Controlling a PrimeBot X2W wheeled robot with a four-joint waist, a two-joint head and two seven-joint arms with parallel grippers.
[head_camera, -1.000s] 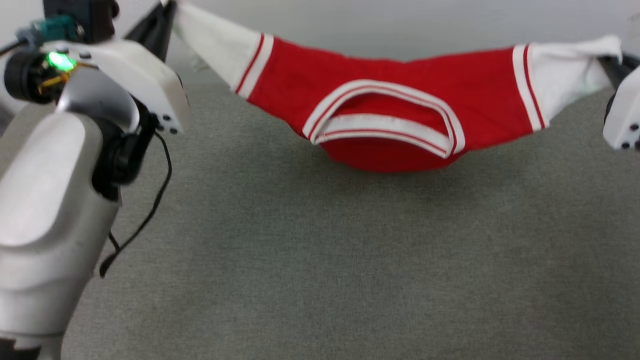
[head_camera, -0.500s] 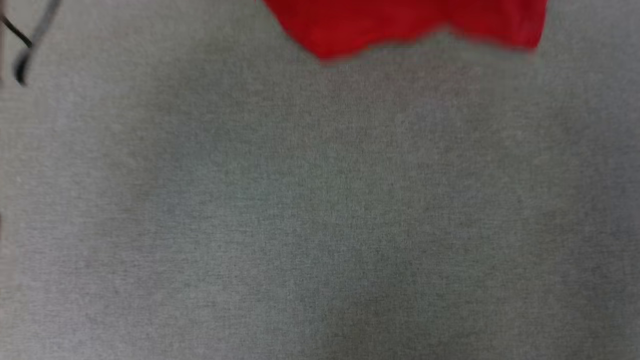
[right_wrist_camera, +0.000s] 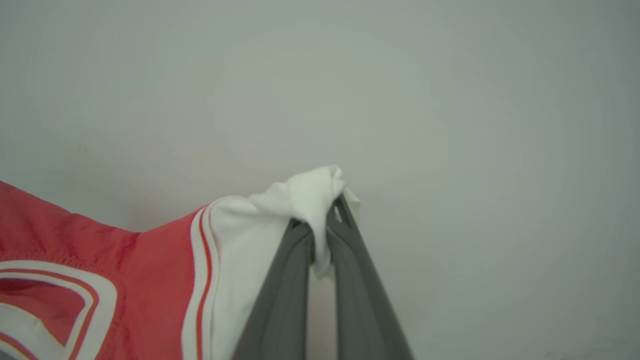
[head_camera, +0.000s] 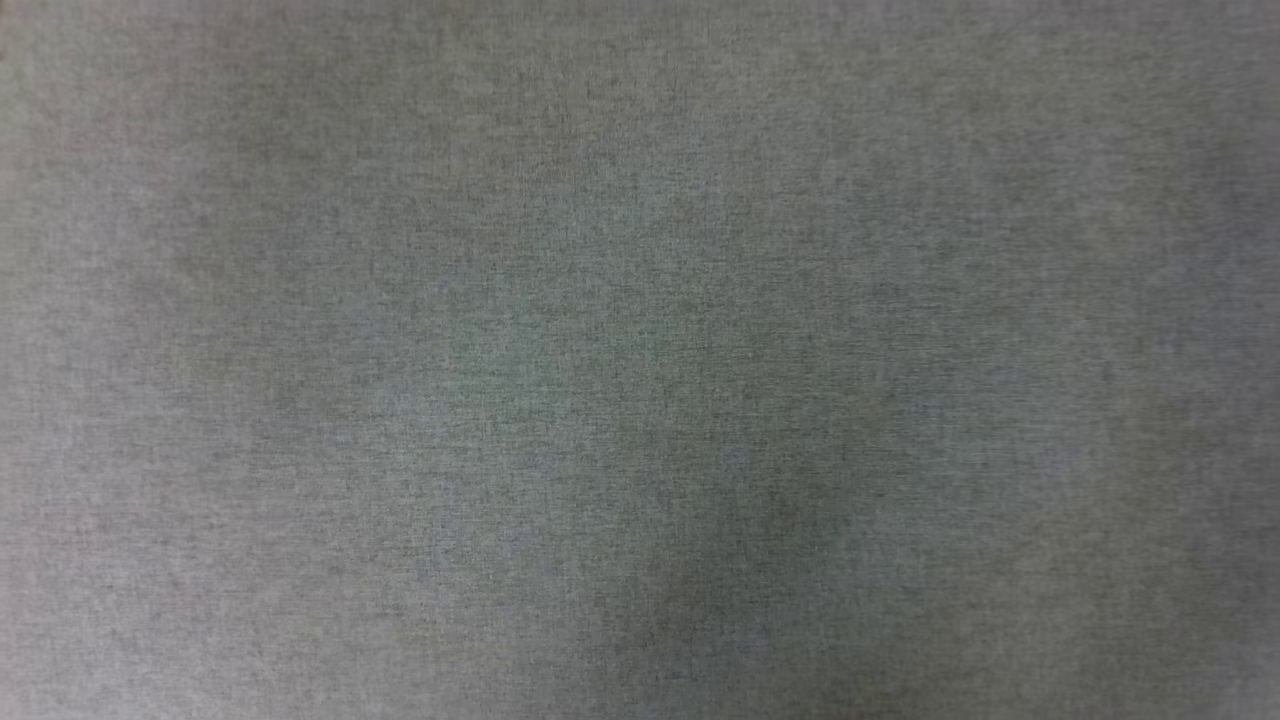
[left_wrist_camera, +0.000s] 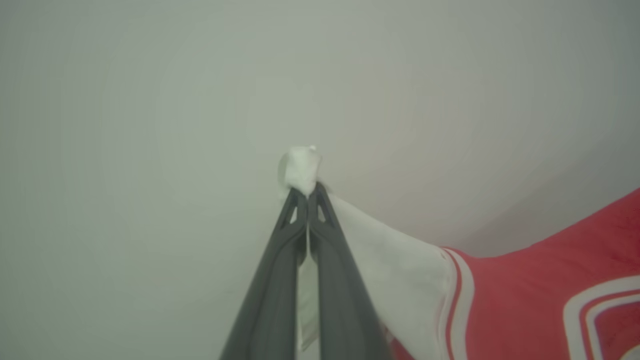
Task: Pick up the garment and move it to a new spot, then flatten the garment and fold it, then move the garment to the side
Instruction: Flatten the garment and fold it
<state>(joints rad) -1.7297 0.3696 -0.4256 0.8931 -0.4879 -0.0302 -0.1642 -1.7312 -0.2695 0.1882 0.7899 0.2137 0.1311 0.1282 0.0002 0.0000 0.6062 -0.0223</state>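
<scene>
**Carry it stretched, lay it down hem first**

The garment hangs in the air between the two hands, stretched by its sleeves. The left hand has its two dark fingers pressed together on the very tip of the white left sleeve, and a small tuft of cloth pokes out past the fingertips. The right hand pinches the bunched end of the right sleeve, with a thicker wad of cloth in its grip. The red body and part of the white-edged collar sag toward the middle. Behind both hands is a plain pale wall. The head view looks down on the grey, felt-like worktop. How high the lower edge of the shirt hangs above that worktop cannot be told.

The step in hand looks like the carry to a new spot, with flattening to follow. It should go best if both hands travel together at one height and one spacing, so the cloth neither slumps into a heap nor tugs at either pinch. The left grip has little cloth in it, so that side calls for no jerks and no added stretch. For the set-down, a slow descent seems right. The hanging red body should meet the worktop first, then the hands draw along so the shirt unrolls flat. Each sleeve can then be laid outward, left to the left and right to the right, before either hand lets go.
</scene>
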